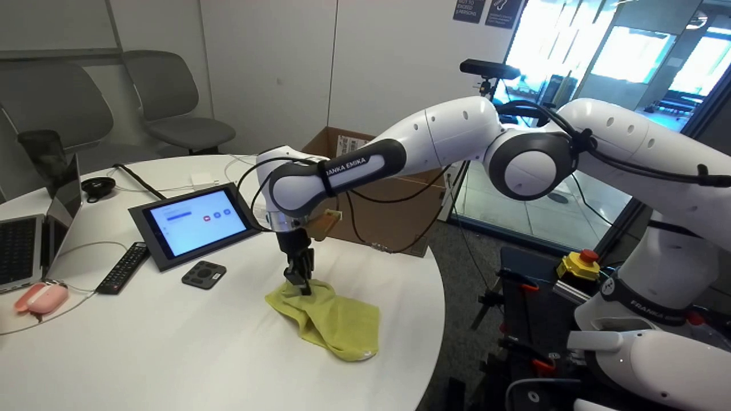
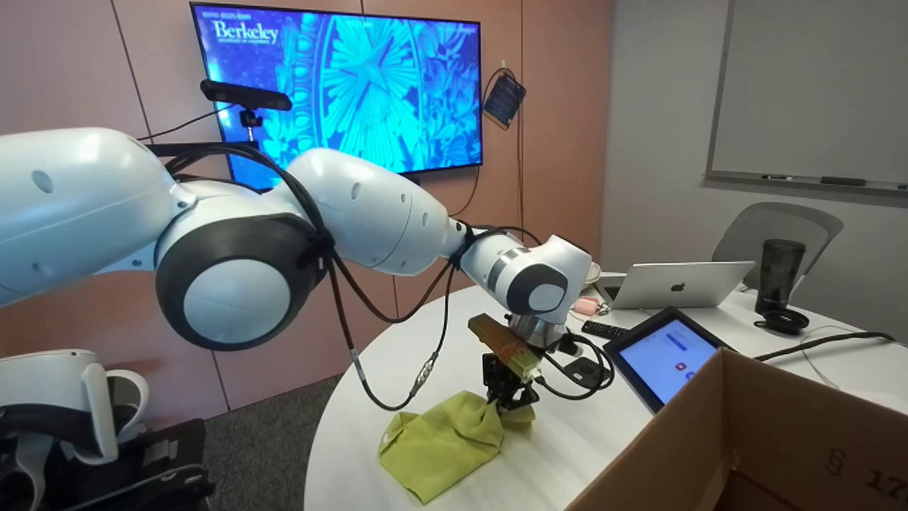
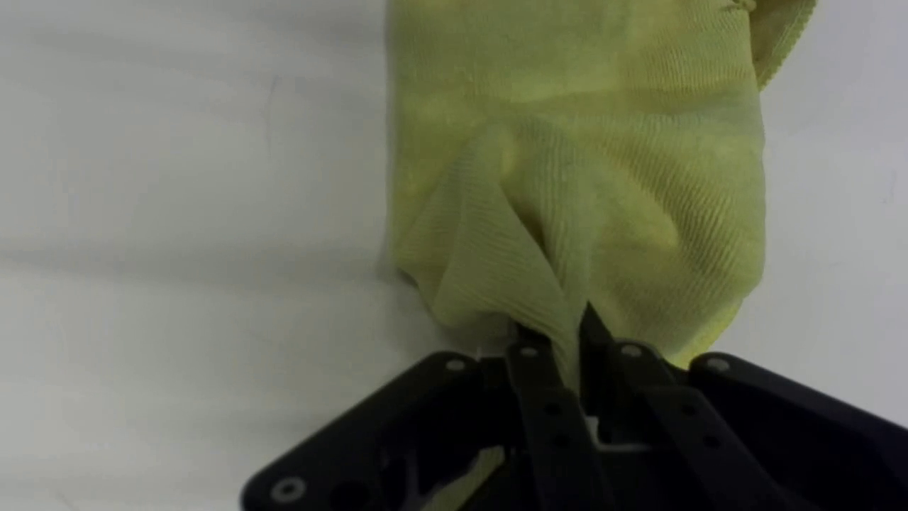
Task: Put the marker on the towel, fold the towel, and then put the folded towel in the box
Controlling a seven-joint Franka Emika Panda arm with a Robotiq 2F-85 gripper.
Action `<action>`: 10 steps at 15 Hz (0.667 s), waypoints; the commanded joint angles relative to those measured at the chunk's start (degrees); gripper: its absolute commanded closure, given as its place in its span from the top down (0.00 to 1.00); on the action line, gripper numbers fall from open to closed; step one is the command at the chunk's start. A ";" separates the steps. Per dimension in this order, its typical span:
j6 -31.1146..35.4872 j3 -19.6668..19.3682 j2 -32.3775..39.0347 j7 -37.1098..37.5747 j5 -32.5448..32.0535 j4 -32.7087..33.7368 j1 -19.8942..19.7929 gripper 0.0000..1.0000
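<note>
On the left, in an exterior view, I see an open silver laptop [image 1: 23, 251] on the round white table [image 1: 171, 354]; then come a slim black remote [image 1: 123, 268] and a black-framed tablet [image 1: 197, 220], its screen lit. Next is the black two-fingered gripper [image 1: 304, 288], clamped on a bunched fold (clearest in the wrist view) of the thin yellow-green cloth towel [image 1: 348, 325], which lies rumpled on the table. Farther right stands the open-topped brown cardboard box [image 1: 388, 222], apart from the towel.
</note>
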 commanded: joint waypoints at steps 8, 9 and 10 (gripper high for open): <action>6.23 1.43 -22.56 7.25 8.45 -29.68 -5.56 0.14; 6.85 1.35 -24.35 9.01 9.07 -32.20 -5.23 0.14; 7.09 0.01 -25.88 10.24 10.52 -34.33 -4.01 0.14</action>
